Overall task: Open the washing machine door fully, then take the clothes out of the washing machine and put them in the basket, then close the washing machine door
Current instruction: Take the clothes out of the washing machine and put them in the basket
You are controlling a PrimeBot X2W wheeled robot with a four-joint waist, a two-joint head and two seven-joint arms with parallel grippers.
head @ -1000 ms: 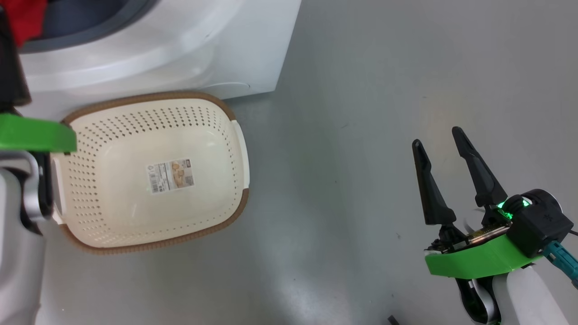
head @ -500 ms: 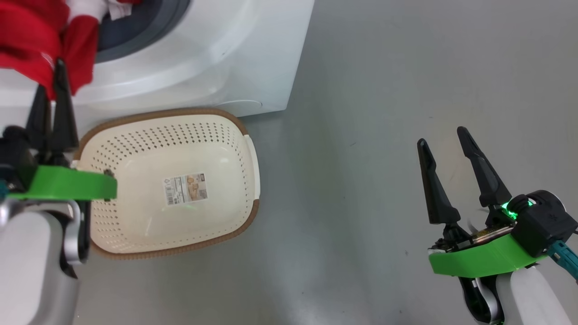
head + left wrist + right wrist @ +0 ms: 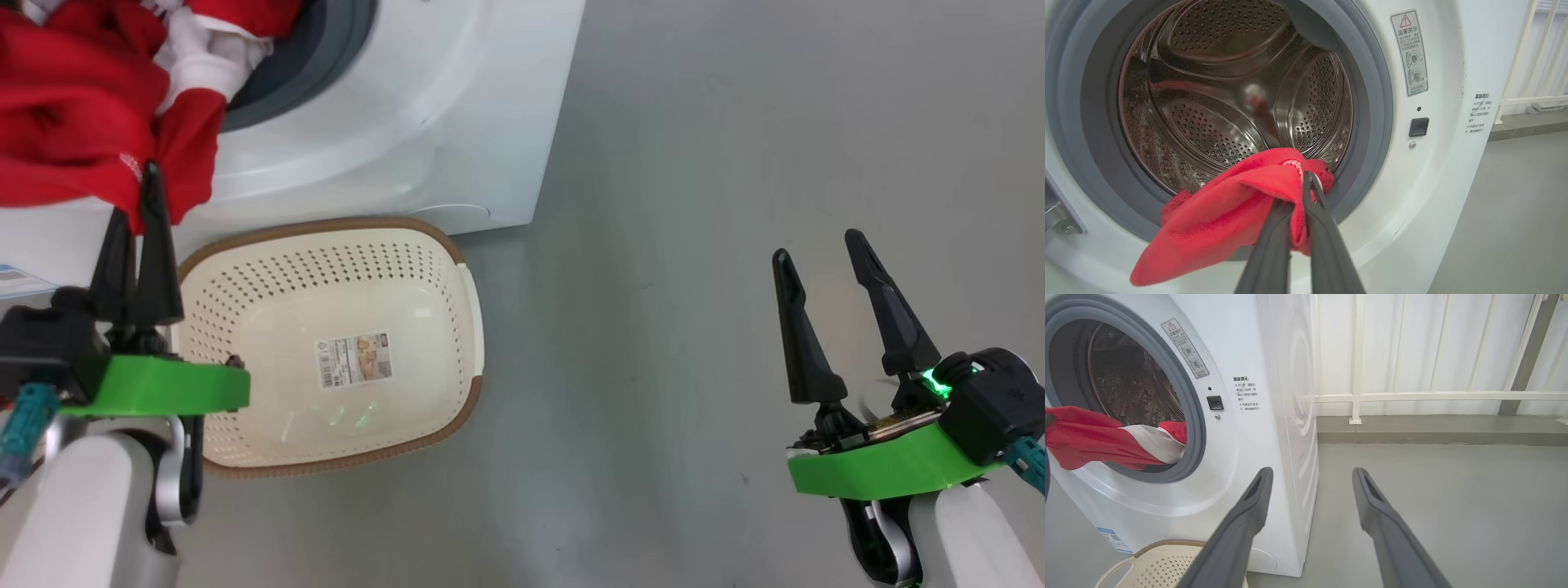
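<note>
At the left, our head view has swung over the last second, so most of the shift is the camera's. Even so, the bright red garments with white parts (image 3: 73, 122) now hang further out. The left gripper (image 3: 137, 192) has its fingers pinched narrow on a fold of that cloth. The clothes drape over the grey rubber ring (image 3: 1367, 122) of the big white front-loading washing machine (image 3: 392, 122), and none are in the basket yet. We judge the pull-out under way and the carry next. Just near the machine stands the small cream-white perforated plastic basket with a brown woven-look rim (image 3: 326, 222). Far right, the right gripper (image 3: 816, 245) hangs over the grey floor (image 3: 694, 245), fingers wide, holding nothing.

The small blue label (image 3: 16, 282) on the machine is too small to read. The basket's paper label (image 3: 353, 359) shows a barcode but no legible text. The warning sticker (image 3: 1409, 53) beside the drum mouth is headed 温馨提示. The Chinese print (image 3: 1481, 112) to its right is too fine to read.
</note>
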